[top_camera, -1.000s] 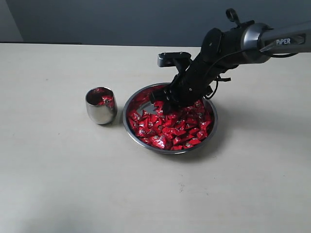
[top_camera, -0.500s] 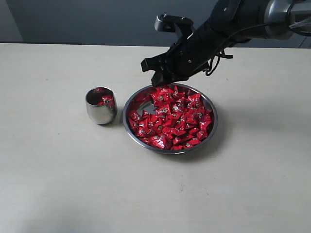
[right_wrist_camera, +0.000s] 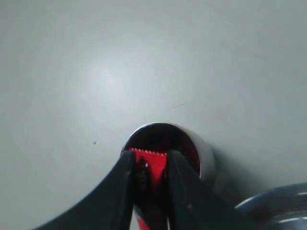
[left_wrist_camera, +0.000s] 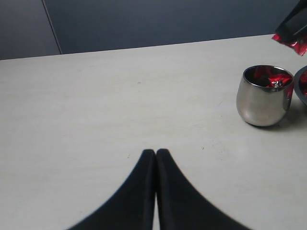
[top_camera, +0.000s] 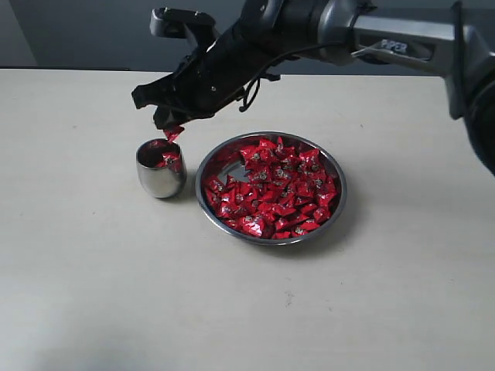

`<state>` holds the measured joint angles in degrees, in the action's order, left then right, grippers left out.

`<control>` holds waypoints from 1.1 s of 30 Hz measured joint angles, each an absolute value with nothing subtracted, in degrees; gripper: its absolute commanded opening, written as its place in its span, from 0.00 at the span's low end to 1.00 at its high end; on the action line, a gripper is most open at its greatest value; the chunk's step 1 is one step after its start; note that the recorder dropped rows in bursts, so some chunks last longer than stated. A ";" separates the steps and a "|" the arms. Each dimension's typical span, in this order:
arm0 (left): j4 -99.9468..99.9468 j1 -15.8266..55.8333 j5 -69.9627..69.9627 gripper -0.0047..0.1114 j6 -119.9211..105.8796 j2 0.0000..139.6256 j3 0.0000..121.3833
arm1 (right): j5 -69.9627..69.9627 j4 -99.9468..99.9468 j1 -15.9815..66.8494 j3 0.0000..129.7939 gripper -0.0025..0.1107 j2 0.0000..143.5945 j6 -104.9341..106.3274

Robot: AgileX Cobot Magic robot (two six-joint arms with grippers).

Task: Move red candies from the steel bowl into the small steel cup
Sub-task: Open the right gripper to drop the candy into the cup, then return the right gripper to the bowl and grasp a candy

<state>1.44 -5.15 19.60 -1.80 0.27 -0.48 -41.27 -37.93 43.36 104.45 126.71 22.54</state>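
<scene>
The steel bowl sits mid-table, heaped with red candies. Left of it stands the small steel cup, with a few red candies inside; it also shows in the left wrist view and the right wrist view. My right gripper has reached across and hangs just above the cup's mouth, shut on one red candy, whose serrated wrapper edge sticks out between the fingers. My left gripper is shut and empty, held well above the table, well away from the cup.
The table is pale beige with a dark wall behind. The right arm stretches from the upper right, above the bowl's far side. In the left wrist view the bowl's rim just shows at the frame edge.
The right gripper lifted out of the bowl with a candy and swung left, from over the bowl's far rim to just above the cup. The left gripper's earlier state is not shown.
</scene>
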 measured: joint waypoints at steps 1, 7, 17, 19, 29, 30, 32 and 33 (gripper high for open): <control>1.44 -5.15 19.60 0.04 -1.80 0.27 -0.48 | -41.42 -37.93 43.61 105.23 0.03 127.75 22.42; 1.44 -5.15 19.60 0.04 -1.80 0.27 -0.48 | -41.80 -37.68 44.17 107.09 0.03 131.25 21.53; 1.44 -5.15 19.60 0.04 -1.80 0.27 -0.48 | -40.93 -39.43 44.17 107.35 0.11 133.03 20.77; 1.44 -5.15 19.60 0.04 -1.80 0.27 -0.48 | -40.81 -39.81 44.17 107.35 0.23 133.03 20.74; 1.44 -5.15 19.60 0.04 -1.80 0.27 -0.48 | -40.94 -36.83 44.17 107.35 0.38 130.41 20.15; 1.44 -5.15 19.60 0.04 -1.80 0.27 -0.48 | -41.12 -35.33 44.17 107.35 0.38 129.69 19.54; 1.44 -5.15 19.60 0.04 -1.80 0.27 -0.48 | -43.53 -28.18 44.17 107.45 0.38 127.07 15.46; 1.44 -5.15 19.60 0.04 -1.80 0.27 -0.48 | -45.63 -24.28 44.06 107.45 0.38 125.97 13.39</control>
